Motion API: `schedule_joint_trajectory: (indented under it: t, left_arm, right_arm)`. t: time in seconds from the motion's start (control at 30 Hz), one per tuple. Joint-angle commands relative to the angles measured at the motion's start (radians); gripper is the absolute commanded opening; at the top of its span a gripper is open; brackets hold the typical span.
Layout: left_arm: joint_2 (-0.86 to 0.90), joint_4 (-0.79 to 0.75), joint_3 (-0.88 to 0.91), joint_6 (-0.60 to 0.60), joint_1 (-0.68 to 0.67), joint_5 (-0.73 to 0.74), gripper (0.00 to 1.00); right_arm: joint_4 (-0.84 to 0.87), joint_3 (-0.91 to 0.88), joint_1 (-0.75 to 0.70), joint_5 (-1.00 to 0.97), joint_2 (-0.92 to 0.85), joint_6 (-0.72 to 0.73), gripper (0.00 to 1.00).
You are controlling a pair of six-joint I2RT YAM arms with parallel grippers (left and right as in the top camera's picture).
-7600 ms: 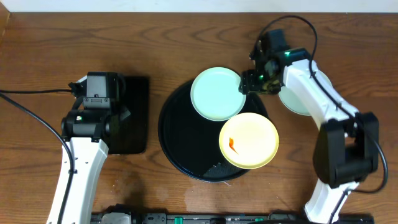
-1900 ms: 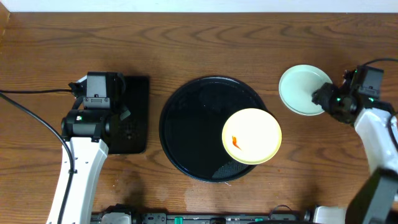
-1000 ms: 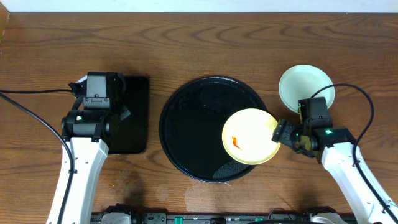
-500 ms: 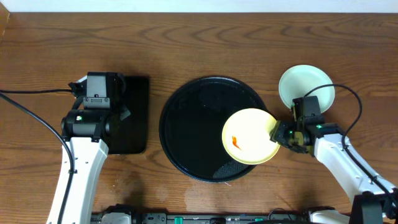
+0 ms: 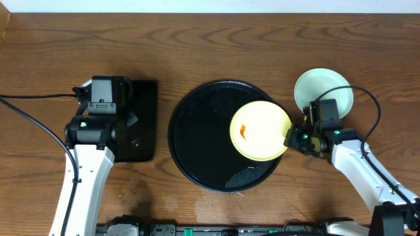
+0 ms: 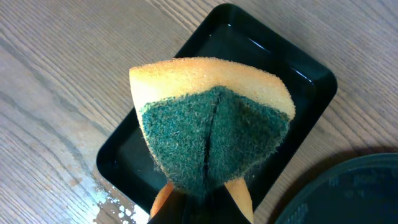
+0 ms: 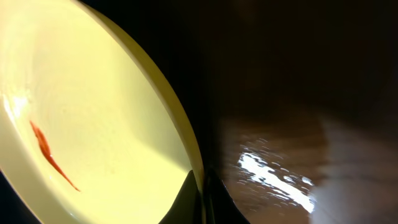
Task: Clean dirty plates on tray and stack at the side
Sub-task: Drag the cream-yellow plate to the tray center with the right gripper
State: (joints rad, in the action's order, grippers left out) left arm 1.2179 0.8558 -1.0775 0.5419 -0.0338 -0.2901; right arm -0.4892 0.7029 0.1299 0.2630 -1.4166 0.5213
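Observation:
A pale yellow plate (image 5: 259, 130) with an orange smear (image 5: 243, 132) is tilted up over the right part of the large round black tray (image 5: 197, 141). My right gripper (image 5: 293, 136) is shut on its right rim; the wrist view shows the rim (image 7: 186, 149) pinched between the fingers. A pale mint plate (image 5: 316, 88) lies on the wood table right of the tray. At the left, my left gripper (image 6: 202, 205) is shut on a folded green and yellow sponge (image 6: 214, 137).
A small rectangular black tray (image 5: 141, 118) sits under the left arm, left of the round tray. Wet spots (image 6: 115, 199) mark the wood beside it. Bare wood tabletop (image 5: 210, 46) lies behind the trays.
My right gripper came from the mint plate to the yellow plate's right rim, shut on it and lifted it, tilting and shifting it up-left. The left arm has not moved.

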Motion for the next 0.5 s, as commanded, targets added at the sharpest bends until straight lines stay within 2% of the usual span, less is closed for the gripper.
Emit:
schedule_joint_trajectory:
  t: [0.0,0.13,0.3,0.47]
  left_arm:
    - [0.004,0.000,-0.011,-0.006,0.005,-0.005,0.08]
    - [0.004,-0.002,-0.011,-0.007,0.005,0.034,0.09]
    - [0.004,-0.020,-0.011,-0.080,0.005,0.138,0.08]
    - [0.004,-0.064,-0.011,-0.196,0.004,0.388,0.08]
  right_arm:
    - [0.027,0.083,0.028,0.084,-0.001,-0.033,0.01]
    - [0.122,0.098,0.100,0.063,-0.005,-0.032,0.01]
    - [0.189,0.098,0.208,-0.092,-0.051,0.007,0.01]
    - [0.264,0.098,0.291,-0.078,-0.181,0.070,0.01]
